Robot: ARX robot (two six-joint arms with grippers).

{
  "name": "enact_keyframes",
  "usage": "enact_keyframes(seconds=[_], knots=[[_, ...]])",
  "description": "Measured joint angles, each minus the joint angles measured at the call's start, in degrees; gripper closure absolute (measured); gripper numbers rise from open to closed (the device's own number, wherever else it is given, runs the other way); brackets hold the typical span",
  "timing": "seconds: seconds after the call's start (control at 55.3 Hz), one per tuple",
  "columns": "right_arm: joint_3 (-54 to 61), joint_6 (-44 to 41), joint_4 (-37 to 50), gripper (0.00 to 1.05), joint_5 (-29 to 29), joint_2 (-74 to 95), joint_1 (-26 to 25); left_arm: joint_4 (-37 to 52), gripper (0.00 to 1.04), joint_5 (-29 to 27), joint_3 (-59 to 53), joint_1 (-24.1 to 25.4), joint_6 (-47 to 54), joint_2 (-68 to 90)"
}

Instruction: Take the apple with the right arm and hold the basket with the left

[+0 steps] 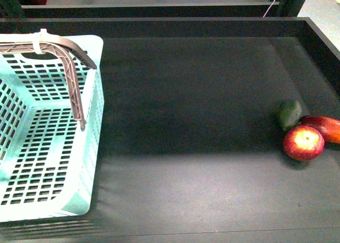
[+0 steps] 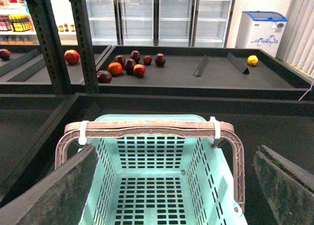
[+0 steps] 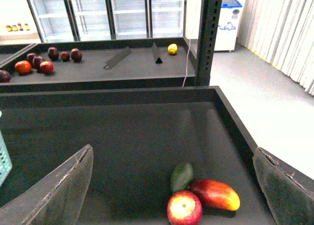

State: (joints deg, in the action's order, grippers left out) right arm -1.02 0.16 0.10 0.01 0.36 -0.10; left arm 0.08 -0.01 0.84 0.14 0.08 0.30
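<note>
Left pincer (image 2: 176, 151): two broad dark fingers (image 2: 54, 195) with a rough, grainy facing, set wide apart and holding nothing; in the left wrist view the basket's open mouth shows between them; contact with the basket cannot be told.
Right pincer (image 3: 172, 149): the same dark, matt, wedge-shaped fingers (image 3: 284, 185), likewise spread wide and empty; the fruits lie on the worktop between them in the right wrist view, clear of both fingers.
Neither arm shows in the front view.

Apple (image 1: 303, 142) (image 3: 184, 208): round, glossy red skin, pale yellow patch around the stem dimple; it sits at the far right of the worktop, near the right wall, well apart from the basket.
Elongated fruit (image 1: 324, 127) (image 3: 216, 194): smooth, dark red shading to orange-yellow at one end; lying flat, pressed against the apple.
Small green fruit (image 1: 289, 114) (image 3: 181, 177): dull dark green, oval; just beside both others.

Basket (image 1: 98, 94) (image 2: 157, 156): light turquoise plastic, rectangular, walls and floor pierced with rows of slots; it stands upright and empty at the left of the worktop.
Handles (image 1: 74, 78) (image 2: 147, 129): brown, ribbed, arched; bound together with white ties (image 1: 38, 41) (image 2: 83, 132).

Worktop (image 1: 186, 121): flat, matt black, with a raised dark rim.
</note>
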Motion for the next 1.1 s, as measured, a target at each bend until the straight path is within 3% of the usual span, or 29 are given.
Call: enact_keyframes(seconds=[0.905,1.013,1.104], knots=[[0.00,0.00,0.00,0.09,0.00,0.00,0.00,0.00,0.07,0.00,0.00,0.00,0.00,0.00],[0.00,0.00,0.00,0.09,-0.02,0.00,0.00,-16.00,0.07,2.43,6.08,0.74,0.26,8.83],[0.00,0.00,0.00,0.09,0.00,-0.02,0.00,-20.94,0.07,4.13,7.21,1.84,0.00,14.12]])
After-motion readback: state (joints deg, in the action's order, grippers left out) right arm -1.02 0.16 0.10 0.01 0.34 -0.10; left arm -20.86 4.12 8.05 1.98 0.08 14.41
